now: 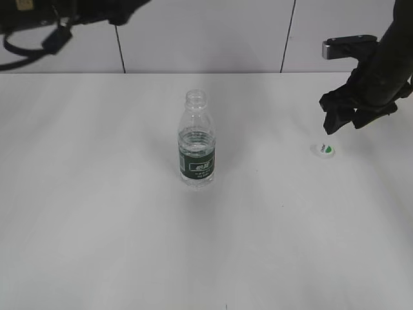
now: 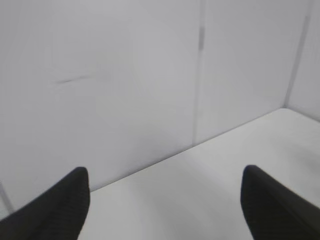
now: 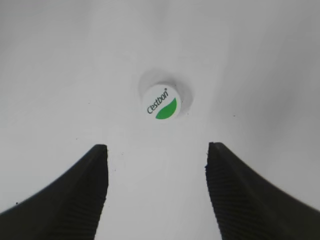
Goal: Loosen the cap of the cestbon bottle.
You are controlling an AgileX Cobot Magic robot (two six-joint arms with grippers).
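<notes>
The cestbon bottle (image 1: 197, 142) stands upright mid-table, clear and ribbed with a dark green label, its neck bare and open. The white cap (image 1: 322, 150) with a green mark lies flat on the table to the right, apart from the bottle. In the right wrist view the cap (image 3: 161, 101) rests top up, printed "Cestbon", just beyond my right gripper (image 3: 157, 150), whose fingers are open with only table between them. In the exterior view my right gripper (image 1: 343, 120) hovers just above and right of the cap. My left gripper (image 2: 165, 175) is open, empty, facing the back wall.
The white table (image 1: 97, 226) stretches around the bottle. A white panelled wall (image 1: 206, 32) rises at its far edge. The left arm (image 1: 58, 19) is raised at the upper left corner of the exterior view.
</notes>
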